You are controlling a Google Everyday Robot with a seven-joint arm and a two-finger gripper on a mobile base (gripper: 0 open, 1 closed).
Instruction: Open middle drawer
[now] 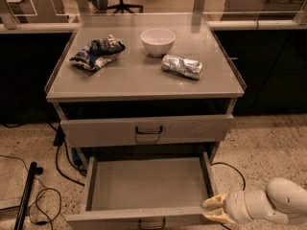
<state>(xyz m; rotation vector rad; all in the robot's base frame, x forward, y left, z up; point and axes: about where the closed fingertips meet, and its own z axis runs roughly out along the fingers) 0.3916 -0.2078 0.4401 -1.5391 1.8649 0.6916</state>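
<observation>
Evidently the middle drawer (148, 183) at six o'clock stands pulled out; the gripper (209, 210), at five o'clock, is spread and empty, so backing clear seems next.

The middle drawer (148, 188) is matt grey, smooth inside; the pale, smooth pincer (206, 211) sits at its front right corner. Glossy white bowl (158, 41) on matt surface (134, 75).

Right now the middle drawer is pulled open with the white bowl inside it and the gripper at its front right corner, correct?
No. The camera view shows the white bowl on the cabinet top, not inside the middle drawer. The drawer is pulled open, with the gripper at its front right corner.
</observation>
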